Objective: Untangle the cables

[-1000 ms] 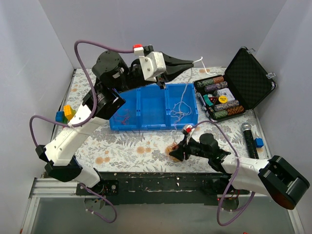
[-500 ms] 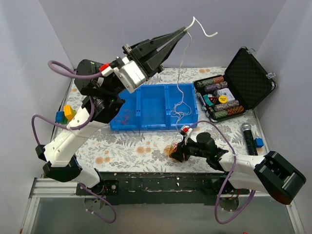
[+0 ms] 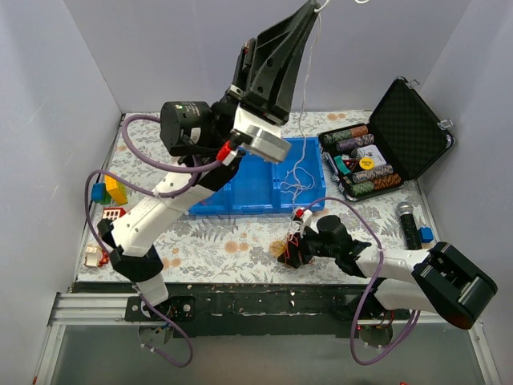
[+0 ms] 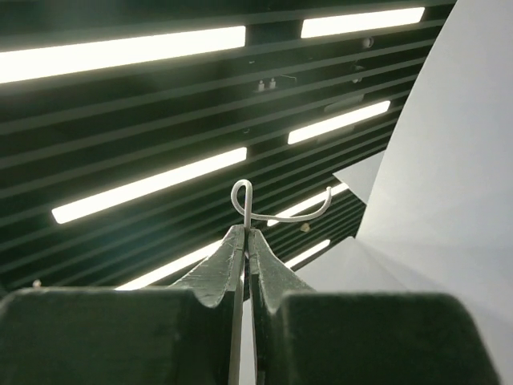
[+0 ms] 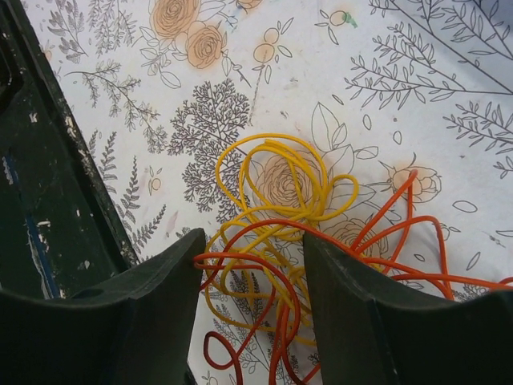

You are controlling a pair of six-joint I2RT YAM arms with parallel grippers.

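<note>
While your left pincer (image 3: 315, 6) clamps the white cable (image 3: 298, 160) high above the blue bin (image 3: 240, 180) and your right pincer (image 5: 252, 265) gapes astride the orange-yellow tangle (image 5: 280, 200) on the tabletop (image 3: 232, 237), you're separating strands, so next probably drop the white one into the bin.

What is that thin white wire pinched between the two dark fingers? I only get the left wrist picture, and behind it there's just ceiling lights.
Observer: It's a white cable. The top camera shows it hanging from the raised left gripper down into a blue bin.
Operator: Is the other arm doing anything?
Observer: The right gripper is low on the flowery table, fingers open on either side of a tangle of yellow and orange cables.
Operator: Anything else lying around?
Observer: An open black case of poker chips sits to the right of the bin.
</note>
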